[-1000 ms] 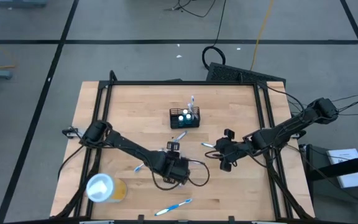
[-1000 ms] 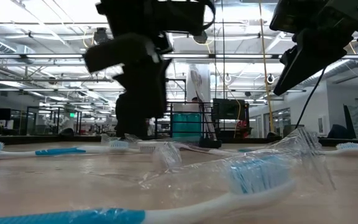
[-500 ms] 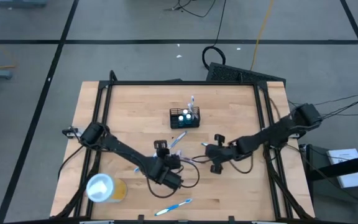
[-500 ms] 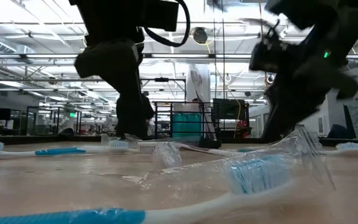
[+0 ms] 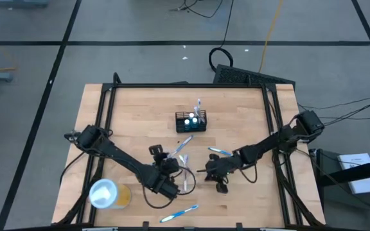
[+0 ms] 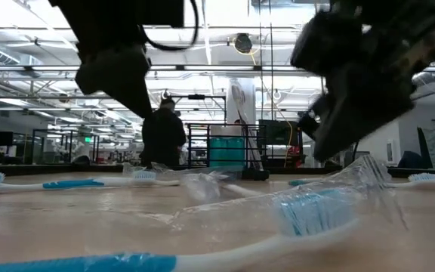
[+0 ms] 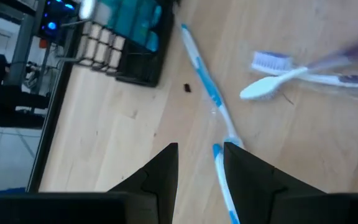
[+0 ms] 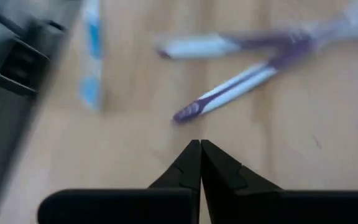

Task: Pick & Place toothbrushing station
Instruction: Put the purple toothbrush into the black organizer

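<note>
Wooden table (image 5: 127, 109) under both arms. Black wire-mesh toothbrushing station (image 5: 191, 122) upright toward the far edge, centre — well clear of both grippers. Left gripper (image 7: 200, 155) near mid-table, fingers parted, held well above the table. Right gripper (image 8: 200, 149) pressed together, empty, near a purple toothbrush (image 8: 229, 93).

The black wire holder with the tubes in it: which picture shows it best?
The high view: the toothbrushing station stands whole and unobstructed near the table's far middle. The left wrist view catches it cut off at the frame's edge, the low view shows it distant and dim, and the right wrist view misses it.
</note>
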`<state>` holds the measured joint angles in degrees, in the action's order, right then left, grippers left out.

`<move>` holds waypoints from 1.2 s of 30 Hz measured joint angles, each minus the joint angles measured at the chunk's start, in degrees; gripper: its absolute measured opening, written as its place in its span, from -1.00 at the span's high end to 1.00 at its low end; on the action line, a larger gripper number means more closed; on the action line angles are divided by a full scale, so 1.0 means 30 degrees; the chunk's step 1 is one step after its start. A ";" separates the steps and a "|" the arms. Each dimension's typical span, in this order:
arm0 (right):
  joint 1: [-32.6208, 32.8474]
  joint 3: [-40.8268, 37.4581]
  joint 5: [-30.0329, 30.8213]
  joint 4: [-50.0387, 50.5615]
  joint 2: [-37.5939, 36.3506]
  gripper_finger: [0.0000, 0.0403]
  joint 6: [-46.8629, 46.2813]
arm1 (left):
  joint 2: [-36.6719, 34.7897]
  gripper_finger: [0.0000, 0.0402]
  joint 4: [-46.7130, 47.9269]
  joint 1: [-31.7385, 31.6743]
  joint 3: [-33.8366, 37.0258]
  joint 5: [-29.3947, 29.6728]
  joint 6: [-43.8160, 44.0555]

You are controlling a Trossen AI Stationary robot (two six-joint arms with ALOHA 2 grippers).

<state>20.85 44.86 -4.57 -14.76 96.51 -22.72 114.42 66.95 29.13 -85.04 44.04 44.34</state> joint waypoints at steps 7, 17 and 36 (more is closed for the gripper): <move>0.0996 0.0021 0.0984 -0.1627 -0.0051 1.00 0.0121 | -0.2525 0.33 -0.0985 0.0815 0.1975 0.0719 0.1628; 0.1102 0.0020 0.3046 0.2340 -0.1294 1.00 -0.0204 | -0.3209 0.33 -1.4485 0.0430 0.5138 -0.2237 -0.3243; 0.2468 -0.0001 0.7486 1.2995 -0.7216 1.00 -0.1836 | -0.2793 0.33 -2.8545 -0.2241 0.8483 -0.8382 -0.0267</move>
<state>28.25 44.86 17.89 24.23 74.86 -28.22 106.04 -18.69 22.40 -59.59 18.89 43.54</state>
